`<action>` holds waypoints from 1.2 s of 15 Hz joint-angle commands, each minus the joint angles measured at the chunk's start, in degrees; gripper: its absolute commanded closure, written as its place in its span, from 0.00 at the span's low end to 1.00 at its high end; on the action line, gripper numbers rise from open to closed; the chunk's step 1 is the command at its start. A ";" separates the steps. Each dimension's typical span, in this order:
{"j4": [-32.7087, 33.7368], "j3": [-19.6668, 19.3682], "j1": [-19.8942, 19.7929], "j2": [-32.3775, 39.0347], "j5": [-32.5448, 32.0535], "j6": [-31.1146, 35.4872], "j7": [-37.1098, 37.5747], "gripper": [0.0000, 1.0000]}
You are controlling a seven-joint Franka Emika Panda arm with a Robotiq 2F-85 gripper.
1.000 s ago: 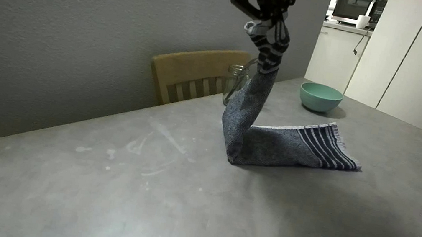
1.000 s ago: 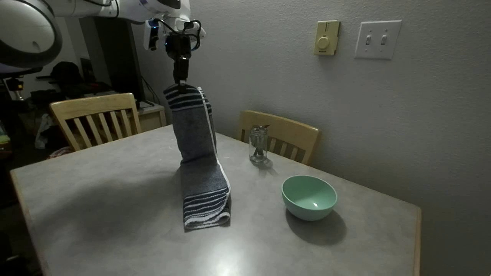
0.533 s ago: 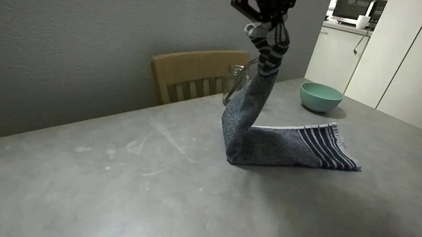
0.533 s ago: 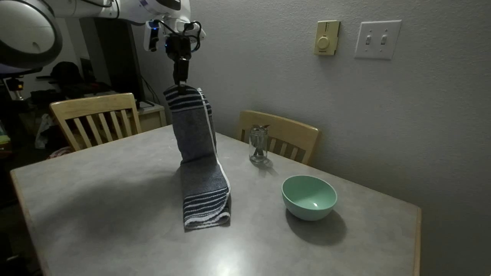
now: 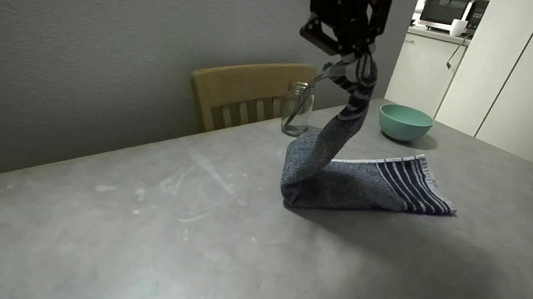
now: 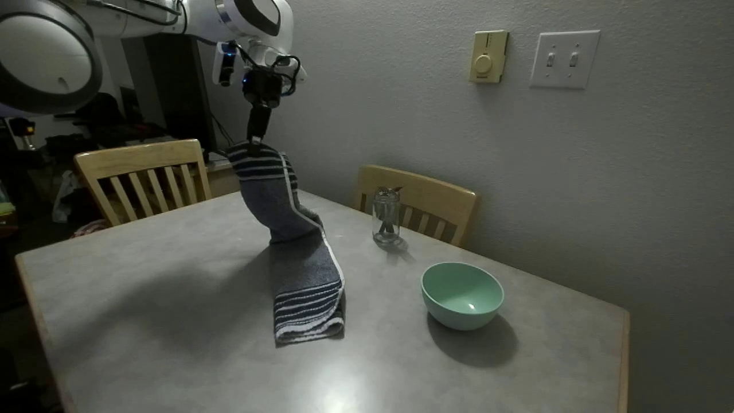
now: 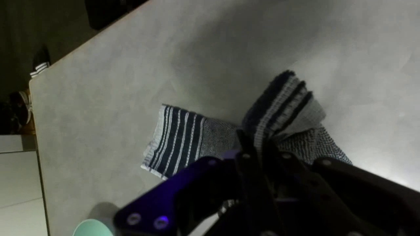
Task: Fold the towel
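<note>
The dark grey-blue towel (image 5: 356, 188) has white stripes at its ends and shows in both exterior views. One striped end lies flat on the table; the rest rises in a bent curve to my gripper (image 5: 362, 51). In an exterior view, my gripper (image 6: 255, 143) is shut on the raised striped end of the towel (image 6: 305, 267), well above the table. In the wrist view, the gripper (image 7: 258, 139) pinches the bunched striped end. The towel's flat striped end (image 7: 178, 139) lies to the left there. Part of the towel is hidden behind the gripper.
A mint green bowl (image 6: 462, 295) stands on the grey table (image 6: 172, 355) beside the towel. A glass jar with utensils (image 6: 386, 217) stands near the wall-side edge. Wooden chairs (image 6: 149, 172) stand at the table's edges, with a wall behind.
My gripper stayed nearly still at first, then moved lower and tilted, carrying the held towel end down and sideways. The towel's raised part bows more. The flat end has not moved.
</note>
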 commanded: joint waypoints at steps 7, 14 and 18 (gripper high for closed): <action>-0.31 3.73 -3.46 -0.57 7.57 -9.69 12.29 0.98; -1.01 2.47 -4.81 -1.61 4.13 -14.89 6.37 0.98; -0.85 2.88 -7.26 -1.50 5.49 -17.40 4.55 0.98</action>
